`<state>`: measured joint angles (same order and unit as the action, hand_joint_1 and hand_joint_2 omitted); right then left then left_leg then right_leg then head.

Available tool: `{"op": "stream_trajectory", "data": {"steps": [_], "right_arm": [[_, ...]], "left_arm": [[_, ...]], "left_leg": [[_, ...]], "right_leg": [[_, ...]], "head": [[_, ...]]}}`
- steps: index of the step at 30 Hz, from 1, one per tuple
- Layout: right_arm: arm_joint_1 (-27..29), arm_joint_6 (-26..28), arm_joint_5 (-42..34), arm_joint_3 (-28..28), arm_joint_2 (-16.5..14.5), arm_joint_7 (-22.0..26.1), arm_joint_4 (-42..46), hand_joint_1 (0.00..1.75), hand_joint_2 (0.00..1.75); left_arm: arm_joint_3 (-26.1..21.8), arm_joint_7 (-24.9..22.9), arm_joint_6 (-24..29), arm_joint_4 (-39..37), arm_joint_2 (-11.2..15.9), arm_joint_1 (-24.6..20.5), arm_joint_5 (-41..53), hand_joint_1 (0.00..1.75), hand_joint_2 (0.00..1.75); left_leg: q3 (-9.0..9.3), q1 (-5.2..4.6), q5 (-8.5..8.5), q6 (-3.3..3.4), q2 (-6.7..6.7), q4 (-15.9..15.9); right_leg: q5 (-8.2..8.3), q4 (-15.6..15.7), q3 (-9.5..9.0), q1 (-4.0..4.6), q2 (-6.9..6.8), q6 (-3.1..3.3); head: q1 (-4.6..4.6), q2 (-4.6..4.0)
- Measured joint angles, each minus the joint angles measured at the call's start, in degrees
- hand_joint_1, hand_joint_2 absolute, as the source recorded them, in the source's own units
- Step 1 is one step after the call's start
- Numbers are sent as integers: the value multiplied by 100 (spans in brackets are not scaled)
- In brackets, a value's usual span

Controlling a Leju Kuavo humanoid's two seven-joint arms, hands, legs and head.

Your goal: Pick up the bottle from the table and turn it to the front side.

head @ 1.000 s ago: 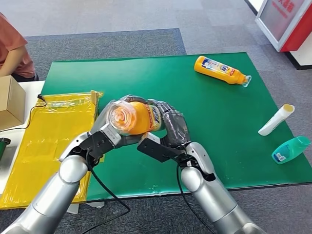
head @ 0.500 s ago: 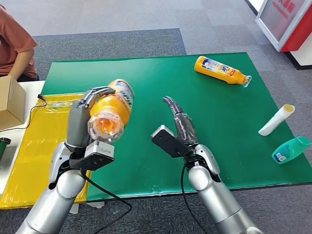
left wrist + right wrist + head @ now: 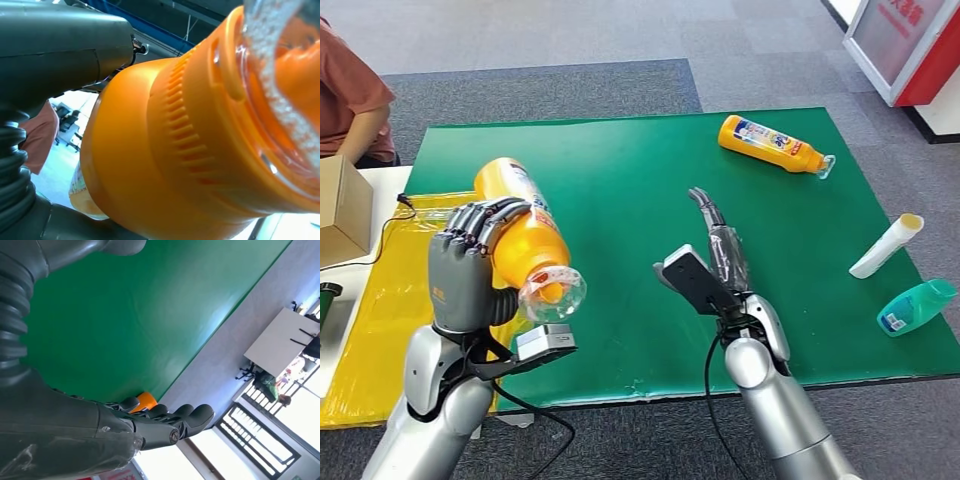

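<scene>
My left hand grips an orange bottle above the left part of the green table. The bottle's clear cap end points toward me and its base points away. Up close in the left wrist view the orange bottle lies against my left hand. My right hand is raised over the table's front middle, fingers straight and apart, holding nothing. The right wrist view shows my right hand stretched flat above the green table.
A second orange bottle lies at the table's far right. A white tube and a teal bottle lie near the right edge. A yellow bag covers the left side. A person sits at far left beside a cardboard box.
Both hands held the bottle a second ago. The right hand let go and moved right. The left hand has turned the bottle so its cap end points toward me and to the right.
</scene>
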<state>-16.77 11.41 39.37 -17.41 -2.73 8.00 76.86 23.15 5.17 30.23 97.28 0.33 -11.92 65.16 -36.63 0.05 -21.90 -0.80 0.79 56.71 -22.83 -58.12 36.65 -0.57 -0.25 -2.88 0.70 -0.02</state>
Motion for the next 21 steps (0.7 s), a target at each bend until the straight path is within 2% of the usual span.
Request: {"op": "stream_trajectory", "data": {"steps": [2, 4, 5, 7, 9, 10, 12, 14, 16, 21], "right_arm": [[13, 24, -31, 36, 0, 2, 37, 0, 175], [35, 56, -65, 95, 0, 4, 105, 0, 175], [53, 69, -74, 129, 0, 4, 150, 0, 175], [110, 83, -84, 213, 2, 0, 257, 0, 175], [185, 75, -79, 311, 5, -10, 369, 0, 175], [223, 66, -71, 353, 7, -14, 421, 0, 175], [309, 36, -44, 427, 7, -17, 533, 0, 175], [416, 6, -25, 510, 7, -10, 674, 0, 175], [517, -11, -40, 588, 7, 28, 834, 0, 175], [740, -74, -261, 750, 8, 243, 1332, 0, 175]], "left_arm": [[-31, -302, 166, 3, 17, 41, 830, 175, 175], [-38, -854, 232, -2, 151, 73, 1805, 175, 175], [17, -1267, 157, -9, 302, 50, 2073, 175, 175], [325, -2408, -176, -48, 744, -123, 2272, 175, 175], [923, -3575, -689, -114, 1187, -418, 2283, 175, 175], [1263, -3923, -970, -151, 1353, -545, 2285, 175, 175], [1763, -3993, -1501, -232, 1540, -652, 2285, 175, 175], [1918, -3691, -1924, -382, 1574, -635, 2285, 175, 175], [1894, -3439, -2107, -579, 1572, -615, 2286, 175, 175], [1532, -2965, -2138, -1109, 1496, -453, 2285, 175, 175]], "left_leg": [[0, 0, 0, 0, 0, 0], [0, 0, 0, 0, 1, 0], [0, 0, 0, -1, 2, 0], [0, 1, 3, -5, 4, 0], [-3, 3, 7, -10, 0, -1], [-4, 4, 8, -11, -2, -2], [-3, 3, 7, -11, -3, -2], [-5, 0, 5, -9, 0, -1], [-6, -2, 3, -6, 1, 0], [-5, -3, 1, -4, 1, -1]], "right_leg": [[0, 0, 0, 0, 0, 0], [0, 0, 3, 0, 1, 0], [0, 0, 5, 0, 1, 1], [0, 0, 12, 1, 2, 3], [-1, 0, 11, 3, -2, 4], [-1, 0, 9, 4, -3, 5], [0, -1, 6, 3, -2, 5], [1, 1, 8, 1, 1, 4], [2, 3, 9, -3, 1, 2], [1, 4, 11, -3, 2, 2]], "head": [[0, 0], [1, 0], [1, 0], [-2, 0], [-2, 0], [-1, 0], [1, 0], [2, 0], [1, 0], [-1, 0]]}}
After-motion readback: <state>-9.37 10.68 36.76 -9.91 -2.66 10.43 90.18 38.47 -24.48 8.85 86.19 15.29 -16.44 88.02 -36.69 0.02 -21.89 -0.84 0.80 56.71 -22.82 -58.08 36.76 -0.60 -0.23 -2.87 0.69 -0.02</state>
